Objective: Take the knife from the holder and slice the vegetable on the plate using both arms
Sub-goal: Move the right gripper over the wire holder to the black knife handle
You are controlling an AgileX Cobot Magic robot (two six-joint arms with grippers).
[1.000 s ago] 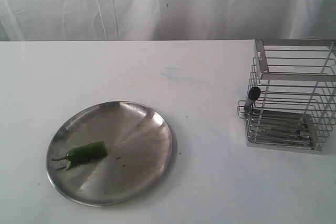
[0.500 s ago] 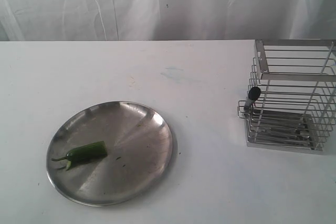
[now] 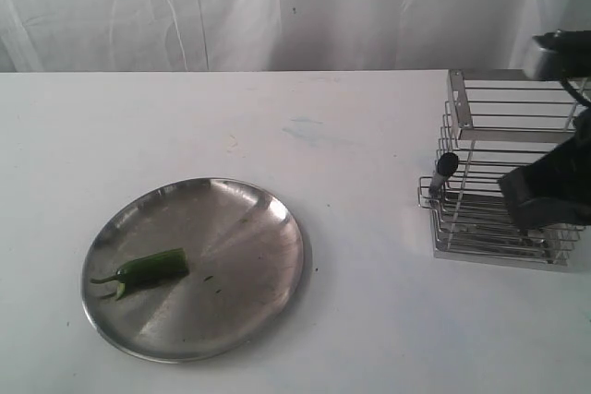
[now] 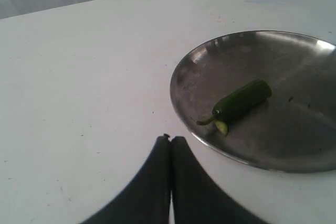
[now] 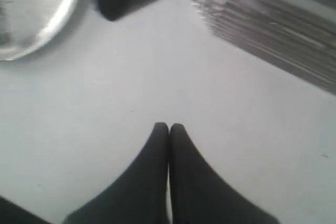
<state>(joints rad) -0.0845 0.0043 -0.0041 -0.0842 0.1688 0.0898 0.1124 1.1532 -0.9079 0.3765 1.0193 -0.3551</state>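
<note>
plate (image 3: 263,228): 1 | vegetable (image 3: 153,268): 1 (cut end) | holder (image 3: 489,173): 1 | knife (image 3: 443,170): 1

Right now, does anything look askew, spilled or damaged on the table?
Nothing is spilled or broken. The knife sits tilted, its handle poking out through the holder bars. The vegetable on the plate already has one cut end.
</note>
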